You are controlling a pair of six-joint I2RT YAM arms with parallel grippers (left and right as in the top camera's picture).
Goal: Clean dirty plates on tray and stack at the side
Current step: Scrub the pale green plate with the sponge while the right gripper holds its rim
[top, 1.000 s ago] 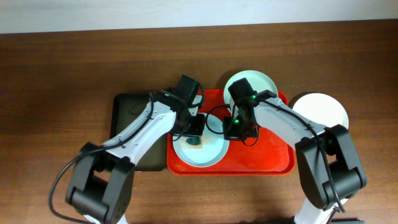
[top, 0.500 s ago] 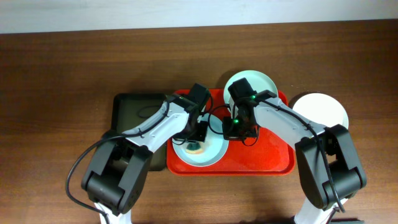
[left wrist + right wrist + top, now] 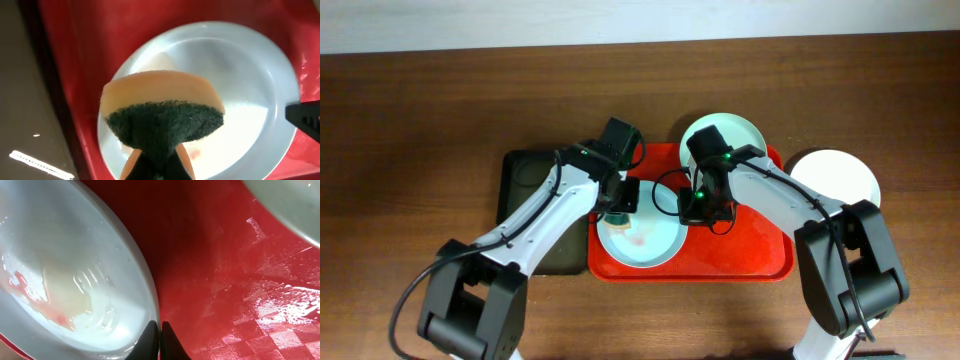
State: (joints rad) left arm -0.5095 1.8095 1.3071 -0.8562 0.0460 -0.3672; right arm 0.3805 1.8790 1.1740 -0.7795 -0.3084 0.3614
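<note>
A pale mint-blue plate (image 3: pixel 645 243) lies on the red tray (image 3: pixel 750 255) at its left end, with a faint wet red smear (image 3: pixel 20 282) in its bowl. My left gripper (image 3: pixel 618 203) is shut on a sponge (image 3: pixel 162 115), orange with a dark green scrub face, held over the plate's far-left part (image 3: pixel 245 75). My right gripper (image 3: pixel 705 207) is shut on this plate's right rim (image 3: pixel 145 290), fingertips (image 3: pixel 160 330) pinching it. A second mint-blue plate (image 3: pixel 738 135) sits on the tray's far edge. A white plate (image 3: pixel 835 175) rests on the table to the right of the tray.
A dark green-black tray (image 3: pixel 525 185) lies left of the red tray, under my left arm. The red tray's floor (image 3: pixel 235 280) is wet and shiny. The wooden table (image 3: pixel 420 120) surrounds both trays.
My left gripper moved the sponge across the plate, right and down, then back up to the far-left rim, uncovering a faint smear. The right gripper held still on the rim.
</note>
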